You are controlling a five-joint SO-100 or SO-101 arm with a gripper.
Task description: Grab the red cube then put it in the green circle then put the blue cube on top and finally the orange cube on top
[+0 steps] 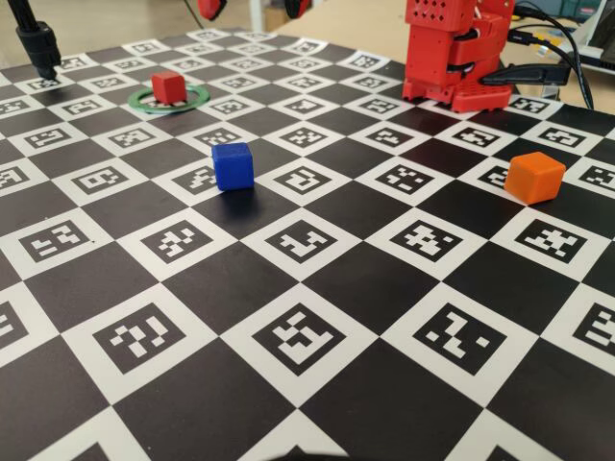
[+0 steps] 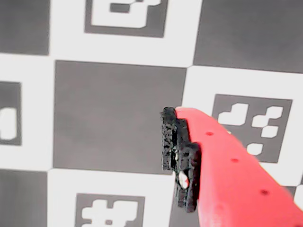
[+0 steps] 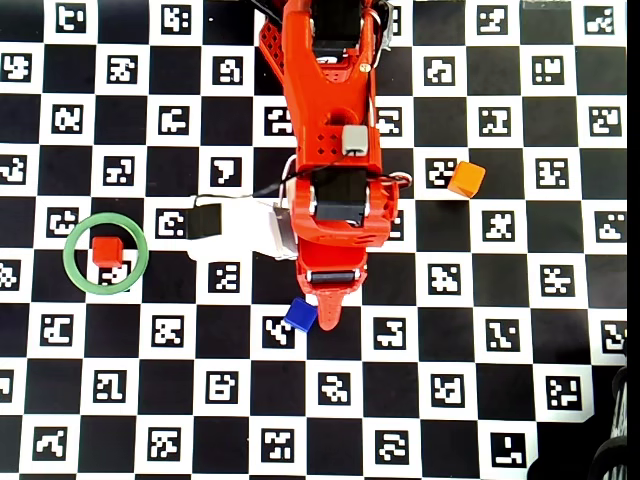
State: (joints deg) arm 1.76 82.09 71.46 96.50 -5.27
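The red cube point(image 1: 168, 85) point(image 3: 107, 251) sits inside the green circle point(image 1: 197, 99) point(image 3: 70, 262), slightly off centre. The blue cube point(image 1: 233, 165) point(image 3: 299, 315) stands alone on the board, mid-left in the fixed view. The orange cube point(image 1: 535, 177) point(image 3: 466, 179) stands far right. In the overhead view my gripper point(image 3: 323, 312) hangs over the board just right of the blue cube. The wrist view shows one red finger point(image 2: 227, 165) with its black pad point(image 2: 173, 142) over bare board. Nothing touches the pad, so my gripper point(image 2: 142, 142) is open and empty. No cube shows in that view.
The red arm base point(image 1: 452, 53) stands at the back right of the fixed view with cables behind it. A black post point(image 1: 38, 43) stands at the far left corner. The checkered marker board point(image 1: 307, 317) covers the table.
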